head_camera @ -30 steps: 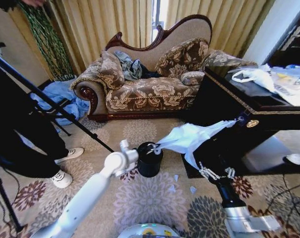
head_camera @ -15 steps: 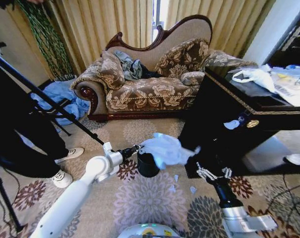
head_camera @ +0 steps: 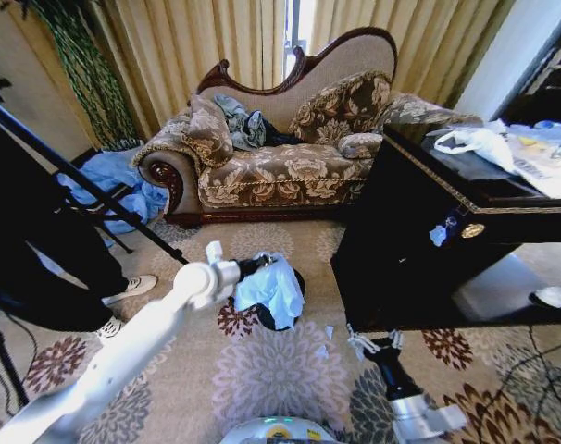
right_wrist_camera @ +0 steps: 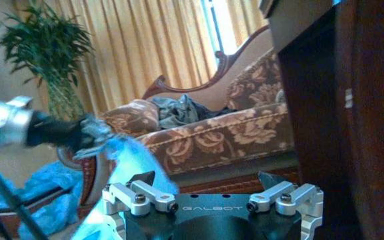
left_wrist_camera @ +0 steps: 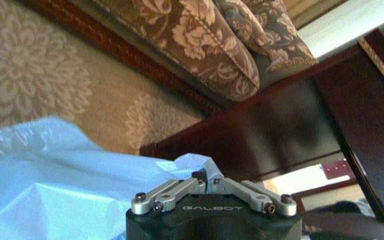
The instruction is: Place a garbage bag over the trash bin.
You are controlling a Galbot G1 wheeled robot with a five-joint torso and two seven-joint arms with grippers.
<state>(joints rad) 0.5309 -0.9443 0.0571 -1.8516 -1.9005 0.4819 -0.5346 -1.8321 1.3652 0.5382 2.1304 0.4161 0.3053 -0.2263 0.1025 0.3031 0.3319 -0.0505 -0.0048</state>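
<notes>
The pale blue-white garbage bag hangs crumpled from my left gripper, which is shut on its upper edge. It drapes over the small black trash bin, hiding most of it; only the bin's lower side and a bit of rim show. In the left wrist view the closed fingertips pinch the bag. My right gripper hovers open and holding nothing over the carpet to the right of the bin, near the cabinet's corner. The right wrist view shows its spread fingers and, farther off, the bag.
A black cabinet stands close on the right, with a torn blue scrap on its front and a white plastic bag on top. The sofa is behind. A tripod leg, a person's shoes and a blue cloth heap are left.
The bag, first stretched toward the cabinet, came free and now hangs bunched over the bin. My left gripper swung left and back with it. The right gripper drew back toward me.
</notes>
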